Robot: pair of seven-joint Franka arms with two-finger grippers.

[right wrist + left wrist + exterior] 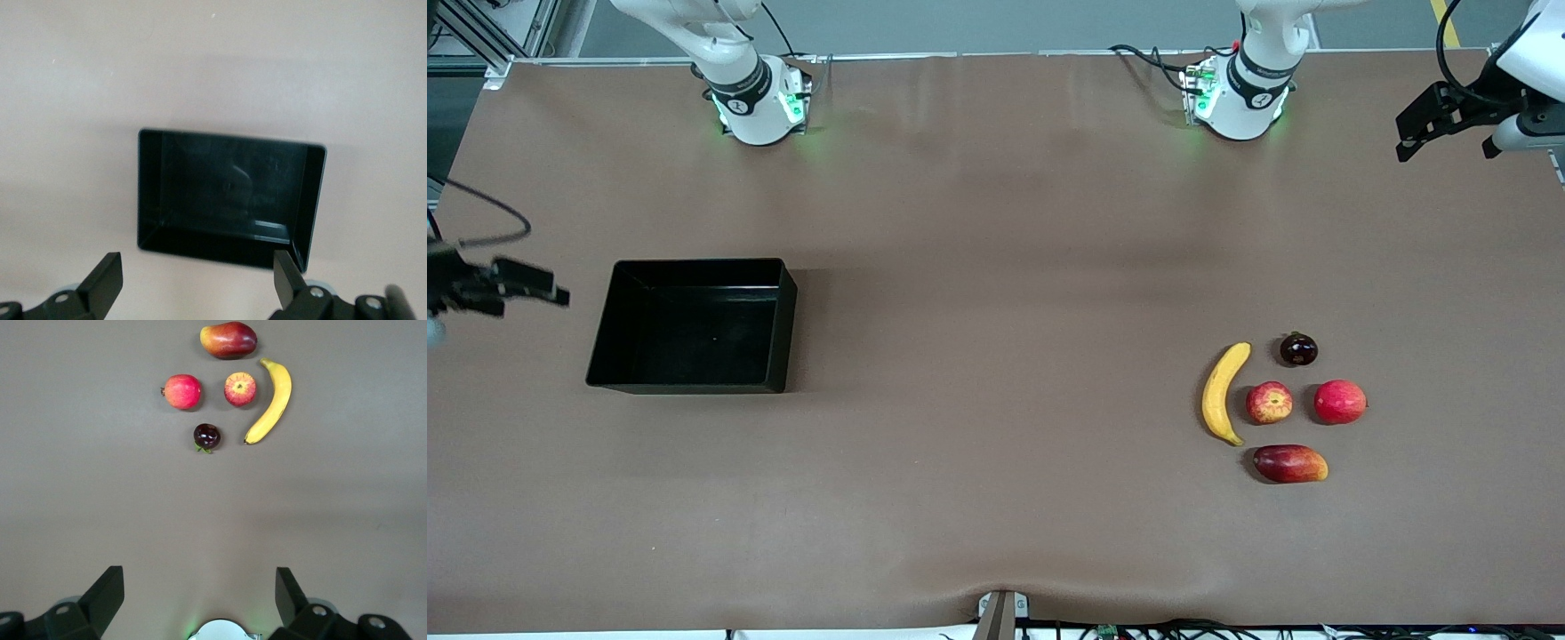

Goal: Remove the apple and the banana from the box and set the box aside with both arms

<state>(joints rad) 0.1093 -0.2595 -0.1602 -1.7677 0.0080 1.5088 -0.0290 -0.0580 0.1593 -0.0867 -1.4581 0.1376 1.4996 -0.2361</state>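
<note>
Both claws hang wide apart and empty, the left gripper point(200, 597) seemingly well above the banana point(1223, 392) and apple point(1269, 403), the right gripper point(197, 280) over the table beside the box point(694, 384).

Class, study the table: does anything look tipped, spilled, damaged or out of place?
Nothing stands out. The black tray sits flat and empty; the banana, streaked apple, red fruit, mango and dark plum lie clustered, intact. The left gripper and right gripper hang open, holding nothing.
</note>
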